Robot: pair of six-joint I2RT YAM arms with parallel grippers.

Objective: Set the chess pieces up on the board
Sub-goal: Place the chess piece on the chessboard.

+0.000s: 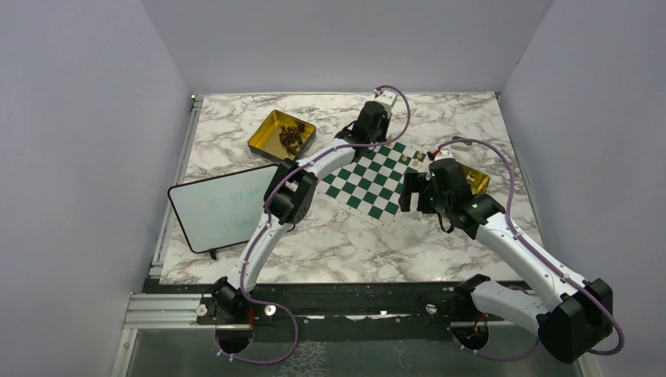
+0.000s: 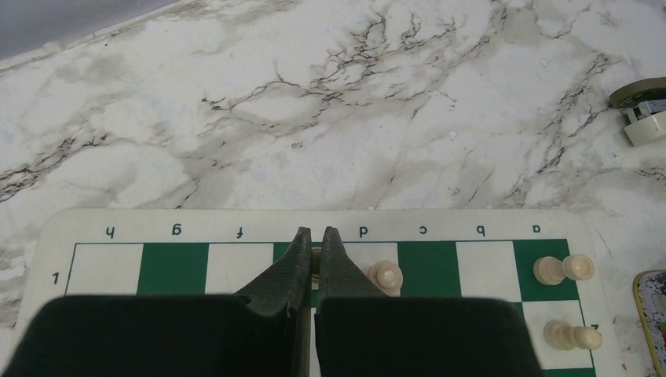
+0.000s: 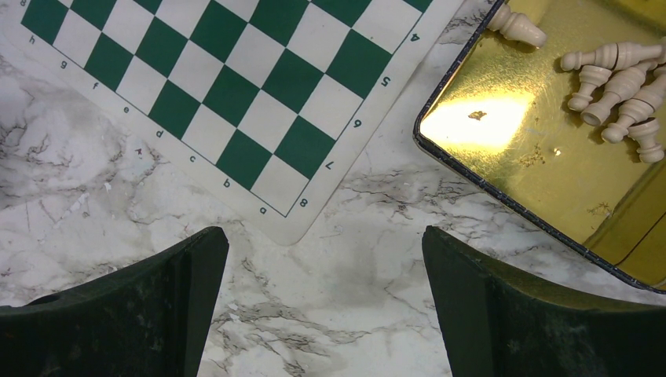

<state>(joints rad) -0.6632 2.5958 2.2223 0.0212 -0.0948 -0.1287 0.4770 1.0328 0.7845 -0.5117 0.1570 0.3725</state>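
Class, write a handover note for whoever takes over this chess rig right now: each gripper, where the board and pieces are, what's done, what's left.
Left gripper: shut, tips over row 1 of the board. Something pale sits between them; I cannot tell whether it is held.
Right gripper: open and empty, above the table between the board's corner and the right tin.
Done: three pale pieces are on the board, in rows 1 and 2.
Left: more pale pieces lie in the right tin. The dark pieces are in the left tin.
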